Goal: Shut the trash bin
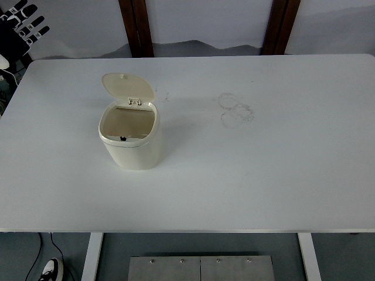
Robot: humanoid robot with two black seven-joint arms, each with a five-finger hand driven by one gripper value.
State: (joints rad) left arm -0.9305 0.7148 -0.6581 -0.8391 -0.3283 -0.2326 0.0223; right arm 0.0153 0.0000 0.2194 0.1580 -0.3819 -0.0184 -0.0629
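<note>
Left hand (24, 24) is parked way up in the far-left corner, off the tabletop (263, 175), fingers spread out and holding nothing. The cream trash bin (130, 137) sits on the left half of the tabletop with its lid (127, 85) flipped up and back, well apart from the hand.

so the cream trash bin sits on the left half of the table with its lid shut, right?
Not quite. The cream trash bin does sit on the left half of the white table, but its lid is open, tipped up and back on its hinge. The head view shows the bin's mouth uncovered.
</note>
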